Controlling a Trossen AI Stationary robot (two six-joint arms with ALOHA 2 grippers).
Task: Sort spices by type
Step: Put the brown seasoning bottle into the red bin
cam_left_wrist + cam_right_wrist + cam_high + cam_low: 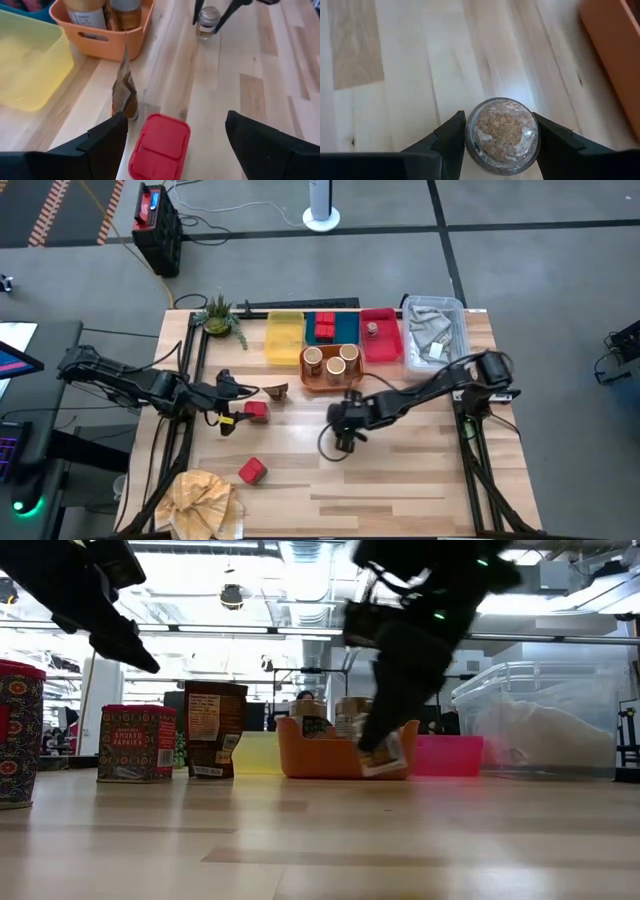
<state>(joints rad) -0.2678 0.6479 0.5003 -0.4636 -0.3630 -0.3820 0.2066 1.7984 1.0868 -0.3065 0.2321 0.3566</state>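
Sorting is judged partly done: three tan round jars (329,361) sit in the orange plastic tray (305,381), while two red boxy tins (256,410) and a dark brown pouch (276,390) remain on the table beside it. The right gripper (501,131) is clamped on a small clear shaker of brown spice (502,134) just in front of that tray, and the left gripper (175,145) hangs spread apart over the nearer tin.

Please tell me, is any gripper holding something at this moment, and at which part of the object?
The right gripper holds a small clear shaker by its round sides, one finger on each. The left gripper is open above a red tin and holds nothing.

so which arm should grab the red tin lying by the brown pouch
Left: the left gripper, open, hovers right over the red tin beside the brown pouch. The right gripper is busy, shut on a small glass shaker.
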